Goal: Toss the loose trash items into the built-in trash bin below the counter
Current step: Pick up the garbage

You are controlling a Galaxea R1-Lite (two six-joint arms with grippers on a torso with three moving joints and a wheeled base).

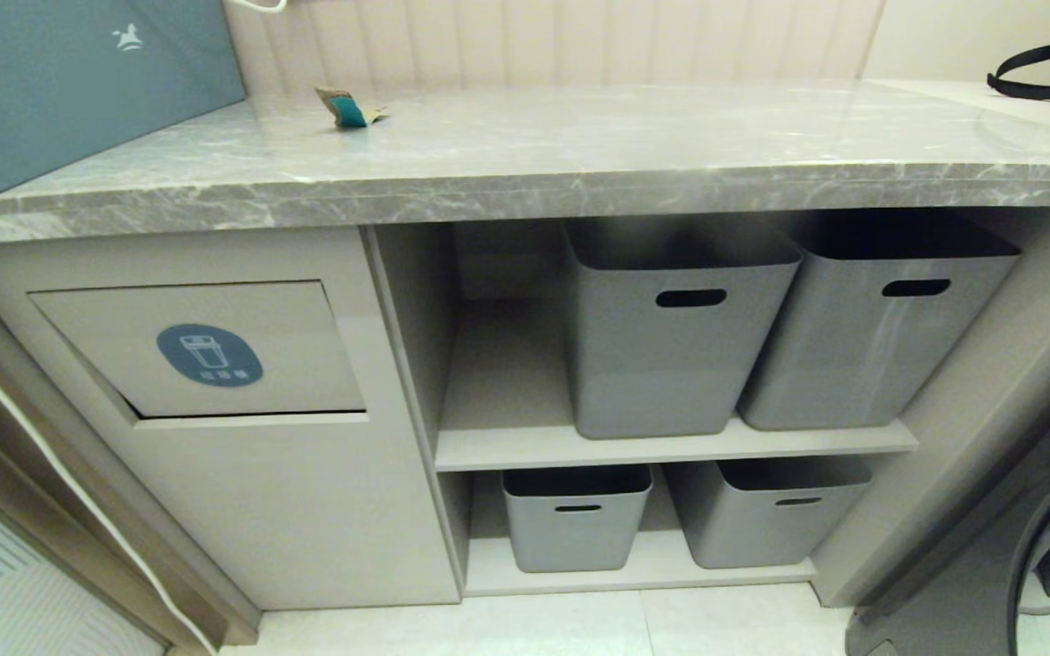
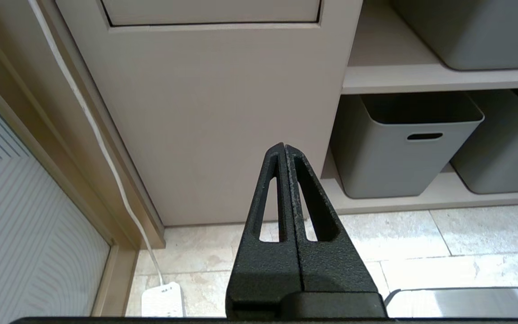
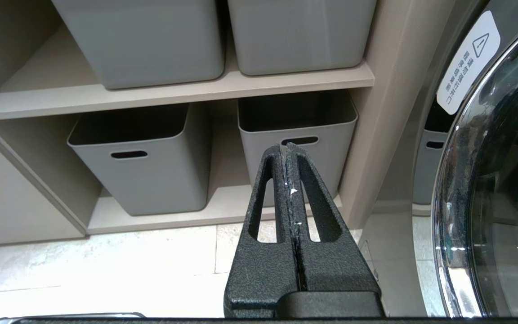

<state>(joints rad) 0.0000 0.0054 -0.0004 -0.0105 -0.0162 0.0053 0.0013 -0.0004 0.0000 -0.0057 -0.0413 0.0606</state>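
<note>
While head view shows cardboard scrap on counter, wrists show floor tiles

A torn brown-and-teal cardboard scrap lies on the grey veined stone counter, toward its back left, just right of a large teal box. Below the counter's left end sits the beige tilting-flap trash bin; to its right, open shelves hold four grey plastic tubs, two above two.
</note>
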